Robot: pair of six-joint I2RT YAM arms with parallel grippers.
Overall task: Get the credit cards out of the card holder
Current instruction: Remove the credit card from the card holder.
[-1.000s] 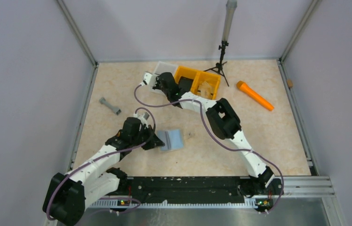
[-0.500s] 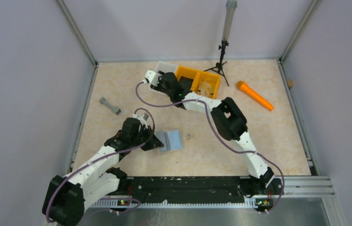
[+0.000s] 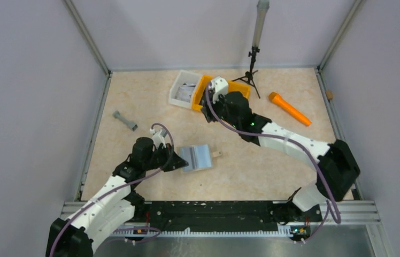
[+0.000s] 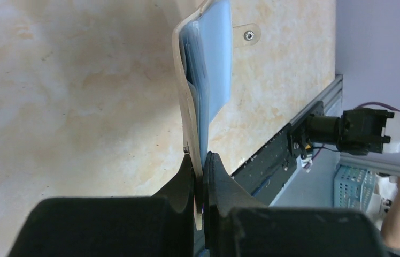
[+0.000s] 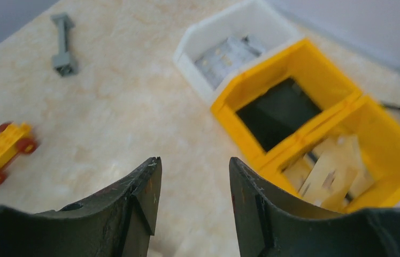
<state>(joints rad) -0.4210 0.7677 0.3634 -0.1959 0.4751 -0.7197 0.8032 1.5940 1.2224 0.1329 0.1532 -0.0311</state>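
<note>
The left claw (image 4: 200,160) is clenched on one edge of the card holder (image 4: 208,80). The holder reaches straight forward from the fingertips and is held up above the table (image 4: 80,96), with its tan face on one side and its blue-grey sleeves on the other. The right claw (image 5: 193,166) is released, with its jaws apart above the table. Ahead of it to the right stands a yellow bin (image 5: 224,113), and a white bin (image 5: 198,40) is just beside that one. Ahead to the left lie a grey piece (image 5: 63,45) and a yellow toy car (image 5: 2,150).
</note>
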